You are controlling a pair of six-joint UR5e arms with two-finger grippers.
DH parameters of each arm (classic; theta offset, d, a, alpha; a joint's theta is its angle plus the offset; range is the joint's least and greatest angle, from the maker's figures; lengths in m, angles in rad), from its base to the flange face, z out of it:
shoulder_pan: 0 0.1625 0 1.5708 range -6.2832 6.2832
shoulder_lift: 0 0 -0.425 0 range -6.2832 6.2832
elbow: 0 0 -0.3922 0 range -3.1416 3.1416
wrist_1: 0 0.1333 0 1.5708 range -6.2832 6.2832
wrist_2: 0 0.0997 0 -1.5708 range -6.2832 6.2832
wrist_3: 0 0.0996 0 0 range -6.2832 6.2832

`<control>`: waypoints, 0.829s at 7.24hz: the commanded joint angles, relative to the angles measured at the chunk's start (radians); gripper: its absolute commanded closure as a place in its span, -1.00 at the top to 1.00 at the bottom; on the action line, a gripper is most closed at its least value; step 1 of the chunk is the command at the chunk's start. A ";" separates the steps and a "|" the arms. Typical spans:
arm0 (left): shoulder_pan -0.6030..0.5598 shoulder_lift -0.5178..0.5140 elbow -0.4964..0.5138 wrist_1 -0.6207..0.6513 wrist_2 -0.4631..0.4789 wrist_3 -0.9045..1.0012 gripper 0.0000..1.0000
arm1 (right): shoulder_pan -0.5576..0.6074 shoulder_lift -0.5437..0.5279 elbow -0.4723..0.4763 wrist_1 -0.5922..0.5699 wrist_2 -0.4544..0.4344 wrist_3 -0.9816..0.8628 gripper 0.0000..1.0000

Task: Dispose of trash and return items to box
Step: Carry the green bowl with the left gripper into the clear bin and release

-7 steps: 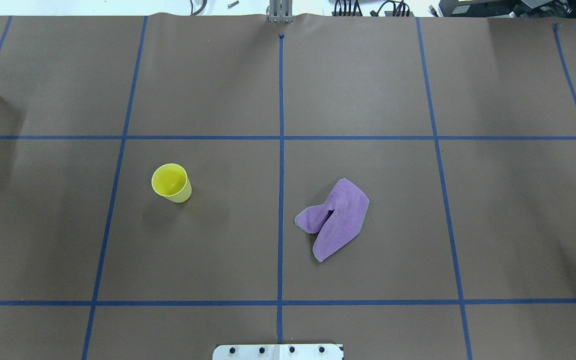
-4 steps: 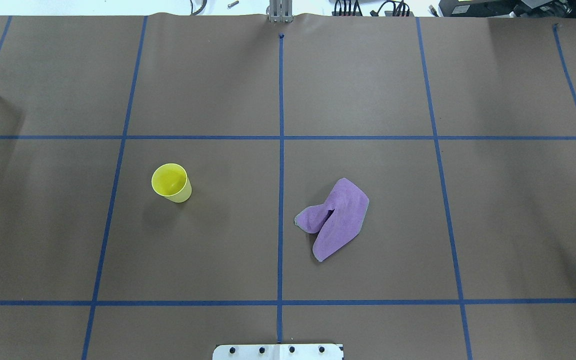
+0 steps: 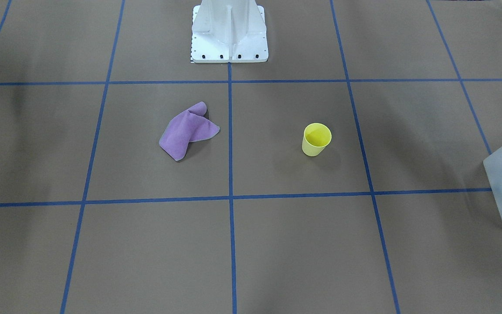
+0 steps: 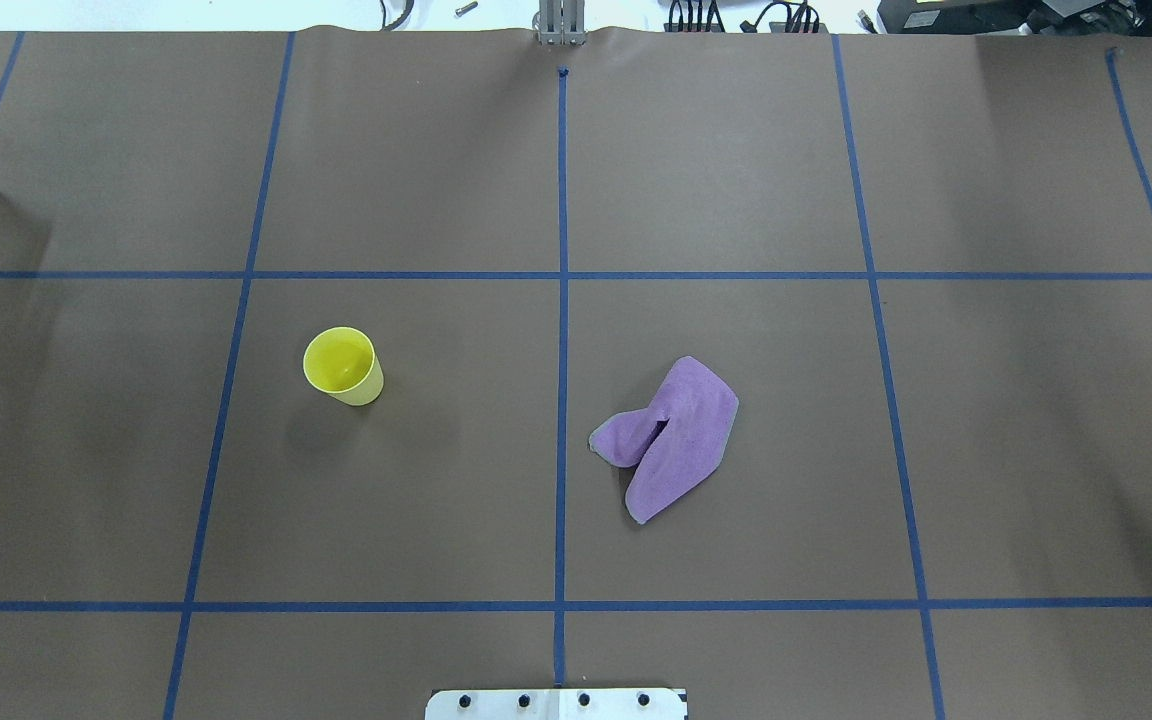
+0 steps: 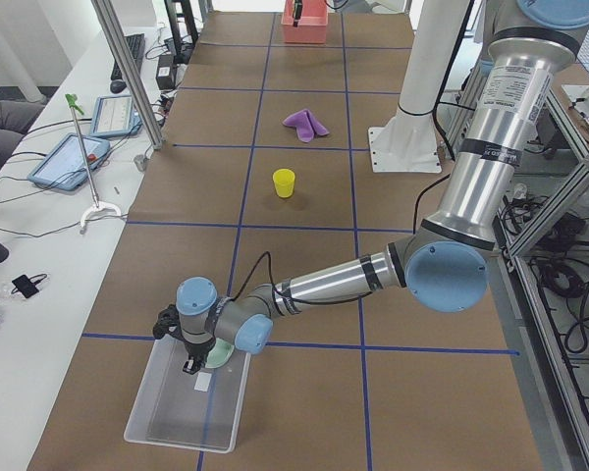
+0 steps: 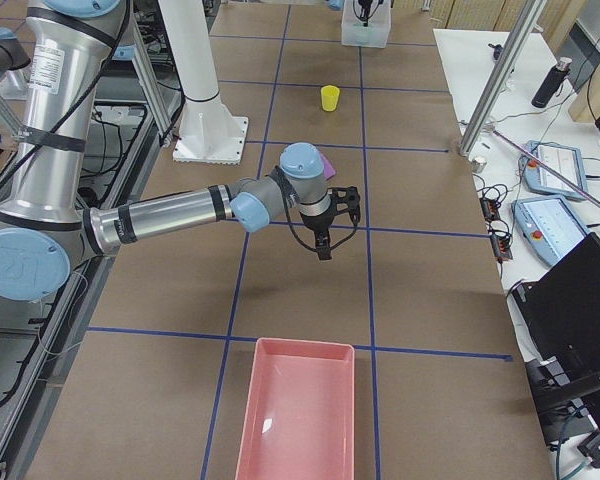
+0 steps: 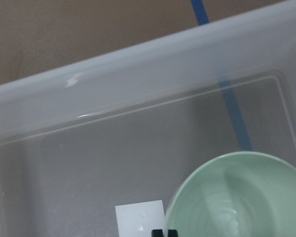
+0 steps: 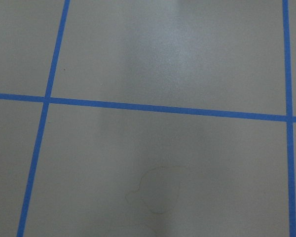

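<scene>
- bowl (image 7: 237,200): pale mint green, glossy, upright on the floor of the box (image 7: 138,64). Only its own green inside shows.
- From the camera on the robot's left, the bowl (image 5: 219,355) sits at the end of the box (image 5: 177,417) nearer the yellow cup (image 5: 285,183).
- box: frosted and translucent, at the table's (image 4: 836,450) end on the robot's left. The bowl's green shows through its wall in the front-facing view.
- Also in the box: a white label (image 7: 139,219) flat on the floor, just beside the bowl's rim. Blue tape (image 7: 232,106) on the table shows through the floor.
- left gripper (image 5: 190,367): lowered into the box's mouth at the bowl's rim. The wrist camera catches only two dark fingertips (image 7: 158,232), close together at the frame's bottom edge by the rim. The fingers are nearly shut; cannot tell whether they pinch the bowl.
- right gripper (image 6: 323,243): hangs above the table, fingers down, between the purple cloth (image 6: 327,162) and the pink bin (image 6: 298,420). It is wide open. Its wrist camera looks down on brown paper and tape lines.
- yellow cup: upright, mouth up, on the robot's left half of the table, well apart from the box. Only its yellow inside shows.
- purple cloth: crumpled on the table just right of the centre tape line, well apart from the cup.
- pink bin: at the table's right end; its pink floor shows with a glare spot.
</scene>
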State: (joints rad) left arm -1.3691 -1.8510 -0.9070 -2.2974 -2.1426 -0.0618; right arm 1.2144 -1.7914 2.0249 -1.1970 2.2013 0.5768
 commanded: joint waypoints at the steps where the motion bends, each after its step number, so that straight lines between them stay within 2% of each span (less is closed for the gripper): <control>1: -0.011 0.004 -0.013 0.006 -0.003 0.090 0.98 | -0.001 0.001 0.000 0.000 0.000 0.000 1.00; 2: -0.072 0.003 -0.062 0.074 -0.010 0.100 0.98 | -0.001 0.001 0.000 0.001 0.000 0.000 1.00; 4: -0.168 -0.007 -0.323 0.449 -0.115 0.190 0.98 | -0.001 0.003 -0.002 -0.001 0.000 0.002 1.00; 5: -0.168 0.008 -0.484 0.592 -0.146 0.128 0.98 | -0.003 0.003 0.000 -0.001 0.000 0.002 1.00; 6: -0.148 0.027 -0.610 0.608 -0.163 -0.092 0.98 | -0.003 0.003 0.000 -0.001 0.002 0.003 1.00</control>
State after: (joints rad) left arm -1.5252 -1.8427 -1.3430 -1.7810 -2.2726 0.0316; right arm 1.2124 -1.7889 2.0242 -1.1980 2.2016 0.5785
